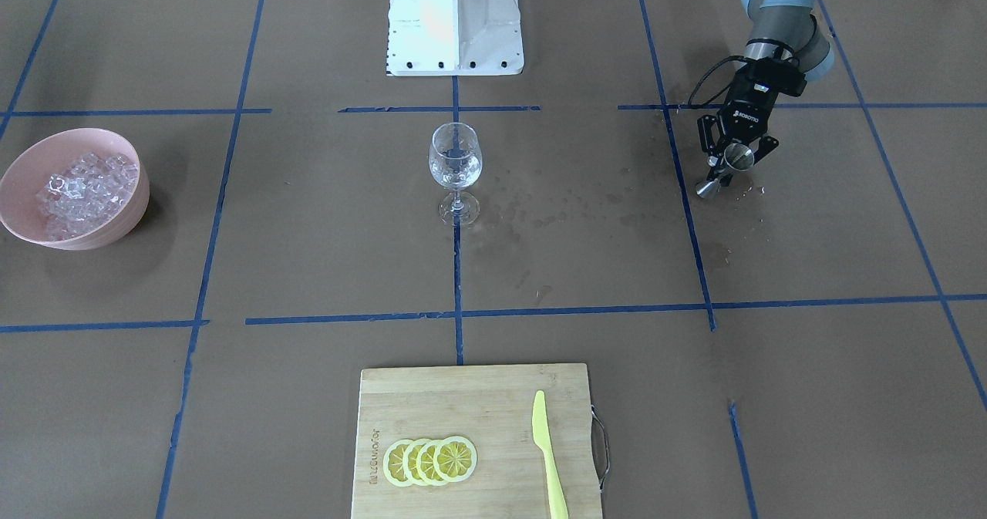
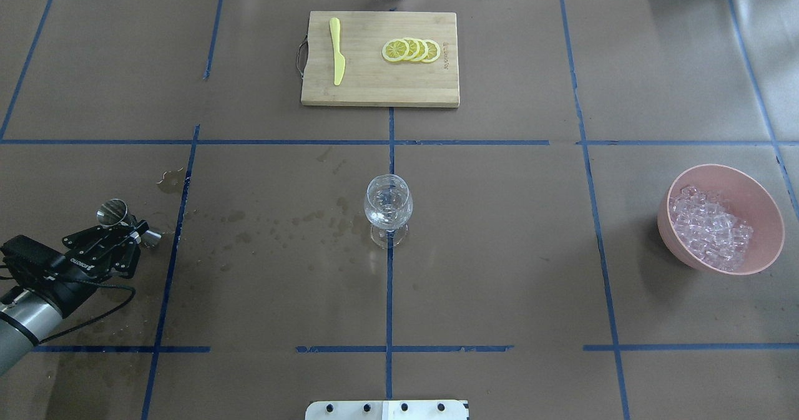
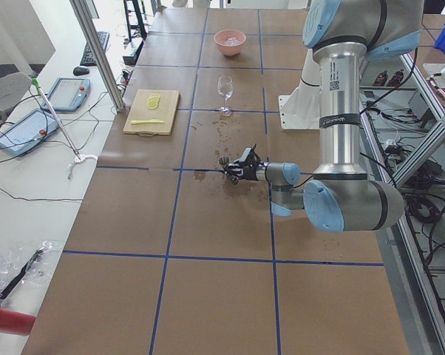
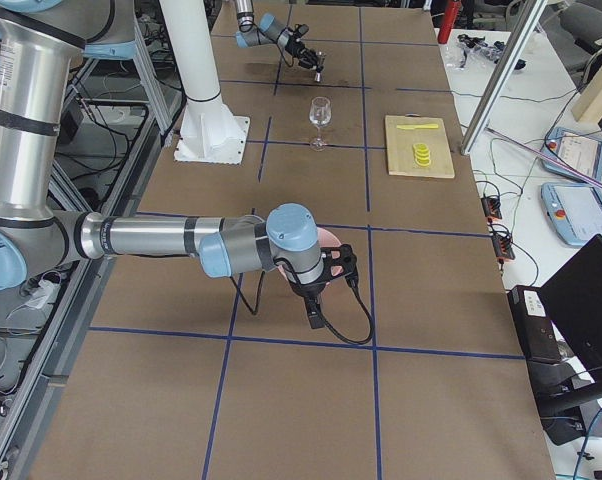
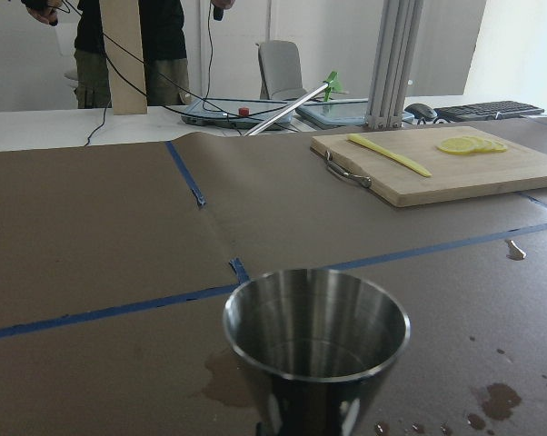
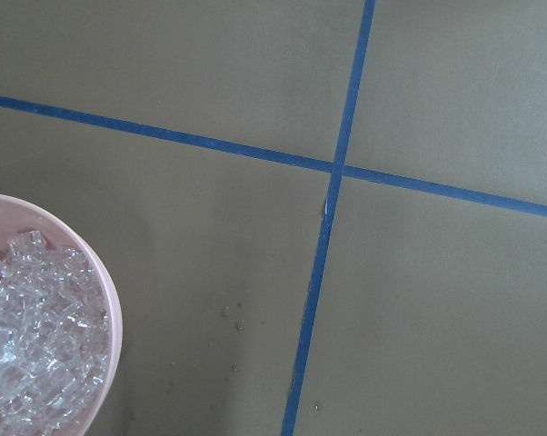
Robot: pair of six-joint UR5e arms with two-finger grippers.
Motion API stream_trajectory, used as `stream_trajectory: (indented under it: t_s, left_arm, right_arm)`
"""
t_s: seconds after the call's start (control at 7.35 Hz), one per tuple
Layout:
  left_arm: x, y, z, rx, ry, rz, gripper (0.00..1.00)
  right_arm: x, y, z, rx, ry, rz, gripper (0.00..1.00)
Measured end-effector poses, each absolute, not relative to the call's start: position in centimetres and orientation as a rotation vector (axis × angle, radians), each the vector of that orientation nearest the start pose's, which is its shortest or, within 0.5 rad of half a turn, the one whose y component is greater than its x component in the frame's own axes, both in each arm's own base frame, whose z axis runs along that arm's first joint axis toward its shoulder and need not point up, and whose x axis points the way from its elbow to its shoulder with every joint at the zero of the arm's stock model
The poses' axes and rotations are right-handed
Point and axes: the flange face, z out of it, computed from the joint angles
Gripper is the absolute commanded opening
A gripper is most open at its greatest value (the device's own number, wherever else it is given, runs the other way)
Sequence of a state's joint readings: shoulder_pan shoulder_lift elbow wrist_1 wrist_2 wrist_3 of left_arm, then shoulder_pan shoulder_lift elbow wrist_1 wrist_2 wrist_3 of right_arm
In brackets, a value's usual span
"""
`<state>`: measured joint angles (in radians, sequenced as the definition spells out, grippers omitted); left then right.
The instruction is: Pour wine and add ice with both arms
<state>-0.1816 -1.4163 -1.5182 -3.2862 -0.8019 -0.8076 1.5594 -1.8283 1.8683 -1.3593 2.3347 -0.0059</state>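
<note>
My left gripper is shut on a steel jigger and holds it tilted, low over the table at my far left. In the left wrist view the jigger's cup looks bare inside. The wine glass stands upright at the table's middle, and a little clear liquid seems to sit in it. The ice fills a pink bowl at my far right. My right gripper hangs beside the bowl; it is open.
A wooden cutting board at the far side holds lemon slices and a yellow knife. Wet stains spot the brown paper between jigger and glass. Blue tape lines grid the table. The white pedestal is on the near side of the glass.
</note>
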Motion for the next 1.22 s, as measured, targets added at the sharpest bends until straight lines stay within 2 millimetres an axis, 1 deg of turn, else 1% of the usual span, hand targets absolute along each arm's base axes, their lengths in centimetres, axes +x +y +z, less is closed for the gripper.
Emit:
stream_trajectory:
  t_s: [0.54,0.68,1.22]
  left_arm:
    - [36.23,-26.58,56.48,1.170,0.985,-0.103,0.00]
    - [36.37,-26.58,56.42,1.170,0.985,-0.101,0.02]
    - [36.50,-26.57,56.39,1.171,0.981,-0.096,0.01]
  right_arm:
    - [6.17,-39.73,60.38,0.236,-0.760,-0.107,1.00]
    - [6.19,-39.68,60.42,0.235,-0.760,-0.106,1.00]
    - [6.20,-39.63,60.47,0.233,-0.760,-0.105,1.00]
